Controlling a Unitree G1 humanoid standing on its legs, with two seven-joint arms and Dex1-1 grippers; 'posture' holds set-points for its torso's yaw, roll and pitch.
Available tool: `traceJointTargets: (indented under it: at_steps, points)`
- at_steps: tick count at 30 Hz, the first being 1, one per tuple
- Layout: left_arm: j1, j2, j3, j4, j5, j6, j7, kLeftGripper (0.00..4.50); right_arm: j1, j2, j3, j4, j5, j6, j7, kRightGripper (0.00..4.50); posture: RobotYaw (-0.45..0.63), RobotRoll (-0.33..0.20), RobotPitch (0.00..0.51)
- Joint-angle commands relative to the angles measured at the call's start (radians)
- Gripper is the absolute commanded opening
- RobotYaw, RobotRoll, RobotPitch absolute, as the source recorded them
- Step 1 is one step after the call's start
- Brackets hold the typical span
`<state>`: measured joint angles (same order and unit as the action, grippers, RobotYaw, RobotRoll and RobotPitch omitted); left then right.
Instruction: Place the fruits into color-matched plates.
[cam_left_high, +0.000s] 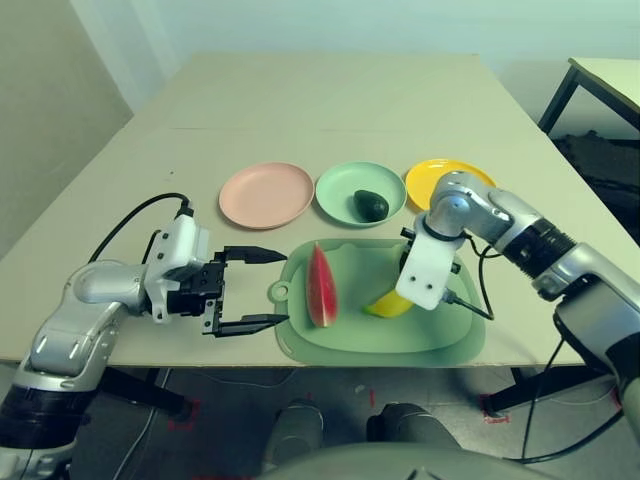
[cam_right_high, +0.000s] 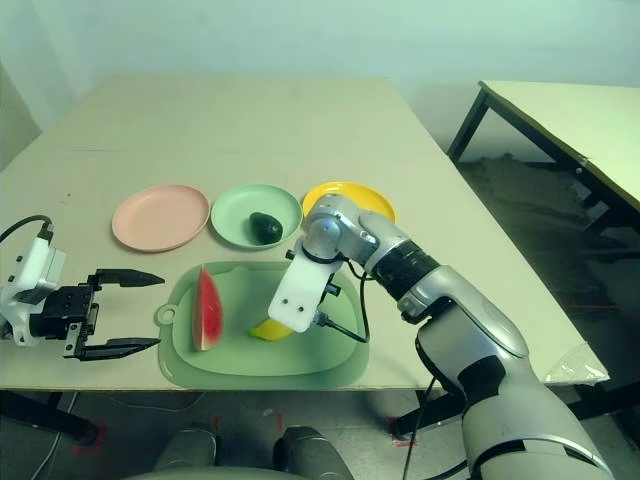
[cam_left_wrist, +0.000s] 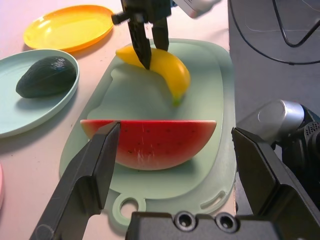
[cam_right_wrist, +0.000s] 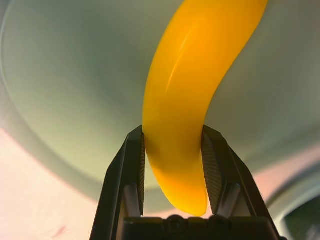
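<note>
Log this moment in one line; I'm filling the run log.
right pincer: shut on banana, over mat | left pincer: open | avocado: in green plate

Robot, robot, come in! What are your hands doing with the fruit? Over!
Right gripper shut on banana, over mat. Left gripper open, empty. Avocado plated; watermelon waiting.

Pale green mat with rounded corners and a ring tab, lying on the beige table directly beneath the right claw and just beside the left claw's tips. A second table with dark legs stands well apart, beyond the right claw. Black cable trails behind the left claw.
</note>
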<state>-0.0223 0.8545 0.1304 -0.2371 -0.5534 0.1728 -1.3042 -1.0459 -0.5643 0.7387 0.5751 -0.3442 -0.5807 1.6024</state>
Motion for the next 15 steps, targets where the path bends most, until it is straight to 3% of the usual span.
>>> traceJointTargets:
  at_steps: [1,7,12,15]
  points:
    - [-0.008,0.0,0.005,0.014,0.0,0.01,0.008,4.5,-0.081,0.001,-0.09,0.07,0.045,0.059,-0.018,1.62,0.11,0.0,0.037]
    - [0.001,0.002,0.012,0.005,-0.006,0.021,0.012,4.5,-0.173,-0.03,-0.168,0.218,0.029,0.159,-0.051,1.62,0.1,0.0,0.04]
    - [0.001,-0.006,0.026,-0.001,-0.02,0.038,0.031,4.5,-0.235,-0.032,-0.219,0.405,-0.038,0.29,-0.292,1.62,0.08,0.0,0.04]
    - [-0.042,-0.035,0.049,-0.004,-0.055,0.131,0.142,4.5,-0.249,-0.014,-0.229,0.513,-0.077,0.373,-0.457,1.62,0.07,0.0,0.041]
